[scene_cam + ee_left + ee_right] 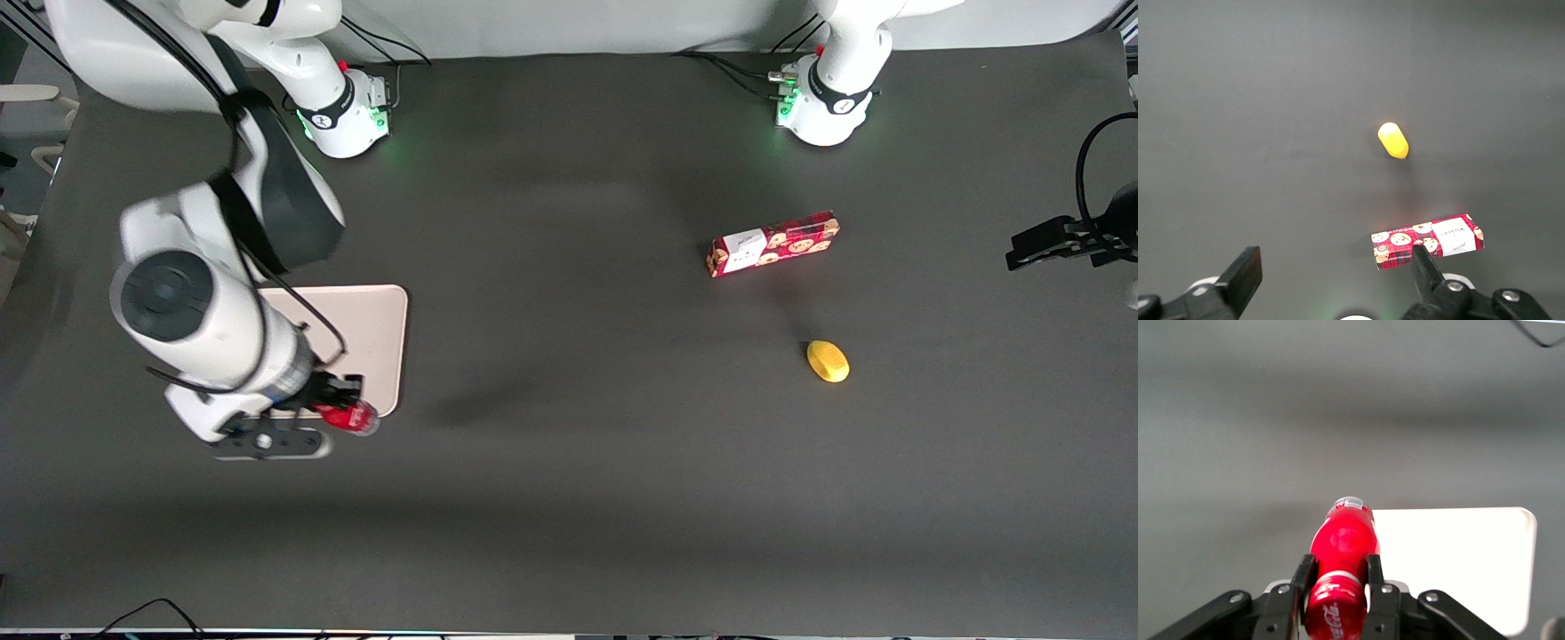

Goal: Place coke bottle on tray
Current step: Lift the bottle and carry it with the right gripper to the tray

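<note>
The right arm reaches out high toward the front camera, wrist bent downward. Its gripper (1341,581) hangs above the bench, its 2 black fingers (1302,577) clamped on the coke bottle (1342,577).

The dark grey matte table (569,444) fills nearly the whole front view. A large flat beige rectangular tray (378,333) with rounded corners lies on it at the left centre of the frame. A long red cookie box (773,244) printed with biscuits lies flat at the right of centre, slightly slanted. A small yellow oval object (828,361) lies nearer the front camera than the box, well apart from it. The gripper (342,402), its fingers clamped on the slim red coke bottle (348,416), hangs at the tray's near edge.
</note>
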### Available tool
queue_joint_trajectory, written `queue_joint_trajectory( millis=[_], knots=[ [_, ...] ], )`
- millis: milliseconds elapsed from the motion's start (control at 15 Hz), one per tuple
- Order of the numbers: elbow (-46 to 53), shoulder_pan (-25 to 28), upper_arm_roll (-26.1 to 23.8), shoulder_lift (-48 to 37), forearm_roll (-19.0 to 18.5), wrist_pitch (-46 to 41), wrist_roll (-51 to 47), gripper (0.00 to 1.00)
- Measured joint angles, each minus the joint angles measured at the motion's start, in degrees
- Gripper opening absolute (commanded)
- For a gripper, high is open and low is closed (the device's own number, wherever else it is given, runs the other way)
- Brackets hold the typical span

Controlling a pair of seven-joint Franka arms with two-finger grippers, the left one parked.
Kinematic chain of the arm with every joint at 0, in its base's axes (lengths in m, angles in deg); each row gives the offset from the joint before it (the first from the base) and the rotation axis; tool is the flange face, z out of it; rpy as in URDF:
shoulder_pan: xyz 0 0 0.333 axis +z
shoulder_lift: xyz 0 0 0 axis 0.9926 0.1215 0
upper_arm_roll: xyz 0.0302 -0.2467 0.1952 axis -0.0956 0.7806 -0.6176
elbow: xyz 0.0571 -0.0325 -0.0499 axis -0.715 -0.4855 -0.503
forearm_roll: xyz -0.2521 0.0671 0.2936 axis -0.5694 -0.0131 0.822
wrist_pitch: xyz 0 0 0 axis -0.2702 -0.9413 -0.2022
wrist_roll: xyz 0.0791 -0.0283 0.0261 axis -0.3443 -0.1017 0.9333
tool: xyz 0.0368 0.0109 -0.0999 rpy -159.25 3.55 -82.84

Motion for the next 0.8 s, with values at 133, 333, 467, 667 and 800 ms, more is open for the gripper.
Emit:
queue_joint_trajectory(
  millis=[133, 333, 467, 667, 800],
  knots=[
    [-0.11, -2.67, 0.35, -4.05, 2.4, -2.63, 0.45, 0.0],
    [-1.71, -5.6, 5.42, -10.11, 7.76, -6.5, 7.28, 0.0],
    [-6.11, -6.08, 11.29, -14.81, 10.83, -7.09, 13.89, 0.0],
    [-17.17, -6.36, 18.47, -21.52, 11.8, -1.8, 23.09, 0.0],
    [-26.46, -6.43, 21.35, -24.75, 12.03, 5.4, 27.14, 0.0]
  ],
)
